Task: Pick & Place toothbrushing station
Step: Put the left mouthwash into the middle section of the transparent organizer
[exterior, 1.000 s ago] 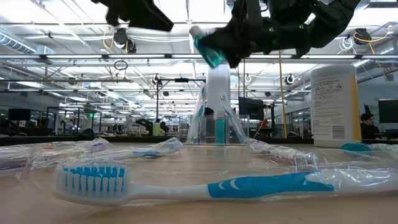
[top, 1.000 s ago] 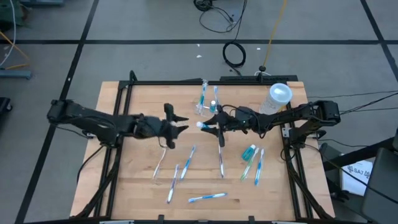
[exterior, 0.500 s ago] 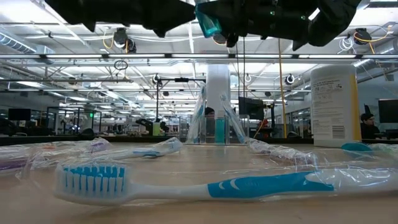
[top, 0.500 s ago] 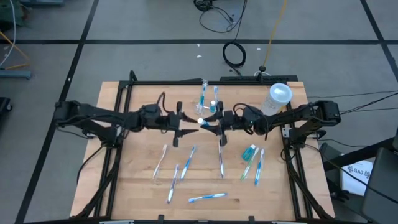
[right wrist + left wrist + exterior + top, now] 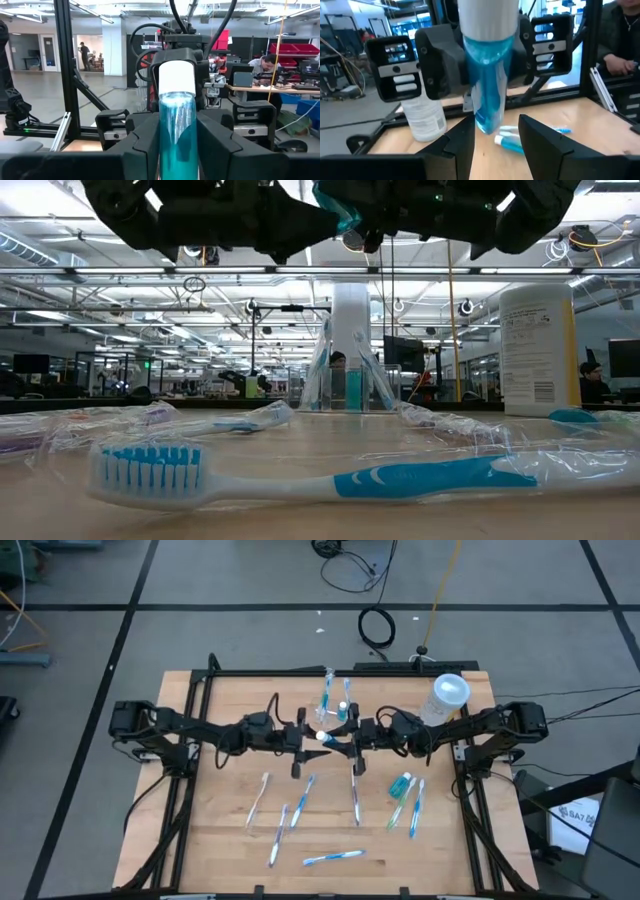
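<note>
Right gripper [image 5: 338,740]: clamped on my blue tube with white cap [image 5: 176,120], held above mid-table. Left gripper [image 5: 496,142]: fingers apart, either side of the tube's far end, not closed on it. Toothbrushing station [image 5: 334,700]: upright near the table's far edge, beyond both grippers.

Table [image 5: 220,840] was pale matt wood with visible grain. Toothbrushes [image 5: 300,480] sat in glossy, crinkled clear plastic wrap. Station [image 5: 349,380] looked smooth see-through plastic; gripper fingers [image 5: 547,145] matt dark plastic.
</note>
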`<state>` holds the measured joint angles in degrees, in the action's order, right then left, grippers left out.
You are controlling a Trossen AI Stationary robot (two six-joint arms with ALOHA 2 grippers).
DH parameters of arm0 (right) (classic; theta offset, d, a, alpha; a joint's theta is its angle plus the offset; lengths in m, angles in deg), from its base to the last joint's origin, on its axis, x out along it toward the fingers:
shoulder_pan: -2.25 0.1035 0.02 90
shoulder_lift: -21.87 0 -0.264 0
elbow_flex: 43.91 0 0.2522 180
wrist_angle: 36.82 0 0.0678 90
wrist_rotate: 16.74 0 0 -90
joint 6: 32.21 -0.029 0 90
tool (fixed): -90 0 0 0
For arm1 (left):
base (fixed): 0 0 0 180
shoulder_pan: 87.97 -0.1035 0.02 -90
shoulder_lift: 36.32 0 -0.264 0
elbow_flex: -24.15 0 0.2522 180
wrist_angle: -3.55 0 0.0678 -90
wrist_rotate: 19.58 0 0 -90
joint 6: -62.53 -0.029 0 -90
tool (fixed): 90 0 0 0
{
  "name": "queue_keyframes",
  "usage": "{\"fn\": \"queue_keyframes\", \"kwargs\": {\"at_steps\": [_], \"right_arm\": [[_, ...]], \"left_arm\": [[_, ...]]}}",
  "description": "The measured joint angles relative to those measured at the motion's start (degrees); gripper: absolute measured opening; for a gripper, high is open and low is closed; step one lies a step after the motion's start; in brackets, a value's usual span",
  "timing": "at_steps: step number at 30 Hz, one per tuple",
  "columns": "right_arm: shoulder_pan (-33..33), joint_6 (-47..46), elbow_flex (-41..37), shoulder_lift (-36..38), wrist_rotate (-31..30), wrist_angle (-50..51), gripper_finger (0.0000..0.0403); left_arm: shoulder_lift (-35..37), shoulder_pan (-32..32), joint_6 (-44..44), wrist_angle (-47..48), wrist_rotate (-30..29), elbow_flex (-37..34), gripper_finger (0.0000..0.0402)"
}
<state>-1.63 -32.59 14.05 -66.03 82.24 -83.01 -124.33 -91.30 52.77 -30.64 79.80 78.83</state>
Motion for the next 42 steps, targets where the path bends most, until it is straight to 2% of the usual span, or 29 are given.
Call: {"fn": "queue_keyframes", "kwargs": {"at_steps": [9,14,42], "right_arm": [[-0.02,-0.42,0.0,0.01,-0.31,-0.67,0.01],[0.04,-0.44,0.0,0.0,-2.98,-1.39,0.01],[0.22,0.02,0.0,0.0,-3.42,-1.08,0.01]], "left_arm": [[0.13,0.02,-0.04,-2.85,-0.68,0.02,0.0154],[0.15,-0.02,-0.02,-3.39,-1.32,0.08,0.0154],[0.15,0.02,0.28,-2.75,-2.4,0.09,0.015]]}}
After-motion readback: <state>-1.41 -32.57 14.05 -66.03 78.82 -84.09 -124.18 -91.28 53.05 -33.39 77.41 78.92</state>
